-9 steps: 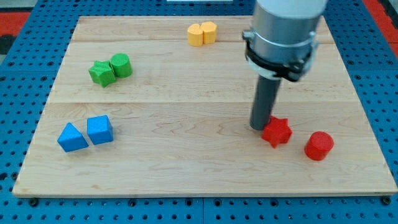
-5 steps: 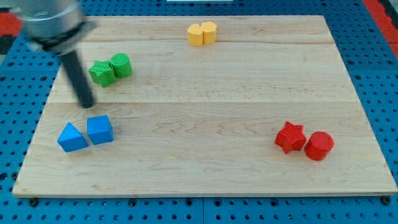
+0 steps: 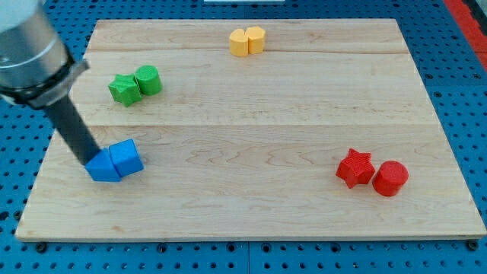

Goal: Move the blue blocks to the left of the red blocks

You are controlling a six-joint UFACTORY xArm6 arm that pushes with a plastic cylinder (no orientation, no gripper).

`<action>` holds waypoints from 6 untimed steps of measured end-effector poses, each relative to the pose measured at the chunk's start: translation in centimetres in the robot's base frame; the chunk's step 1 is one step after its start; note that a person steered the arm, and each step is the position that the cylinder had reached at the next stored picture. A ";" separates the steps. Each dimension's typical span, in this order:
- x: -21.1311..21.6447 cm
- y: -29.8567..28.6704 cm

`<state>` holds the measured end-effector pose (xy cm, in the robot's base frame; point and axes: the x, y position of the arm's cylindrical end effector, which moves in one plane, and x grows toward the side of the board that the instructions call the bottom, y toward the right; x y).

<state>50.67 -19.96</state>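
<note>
Where the rod comes down at the view's left, my tip (image 3: 89, 160) touches the blue triangle (image 3: 102, 167), which presses against the blue cube (image 3: 126, 157). There is no claw. The red star (image 3: 354, 167) and red cylinder (image 3: 390, 178) sit far right on the wooden board (image 3: 251, 122).

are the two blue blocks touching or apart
Touching: the blue triangular block sits flush against the blue cube, with my tip at the triangle's left edge.

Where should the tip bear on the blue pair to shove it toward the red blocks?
No grip possible; it is a push. My tip sits at the view's left face of the blue triangular block, which touches the blue cube. Push from that left side, probably low and centred, so both slide together toward the red star and red cylinder.
</note>
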 end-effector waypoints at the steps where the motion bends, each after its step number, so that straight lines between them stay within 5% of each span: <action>1: 0.0 5.8; 2: -1.5 8.7; 4: 1.1 25.0; 5: 0.1 22.0; 6: -4.5 8.9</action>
<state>46.19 -11.10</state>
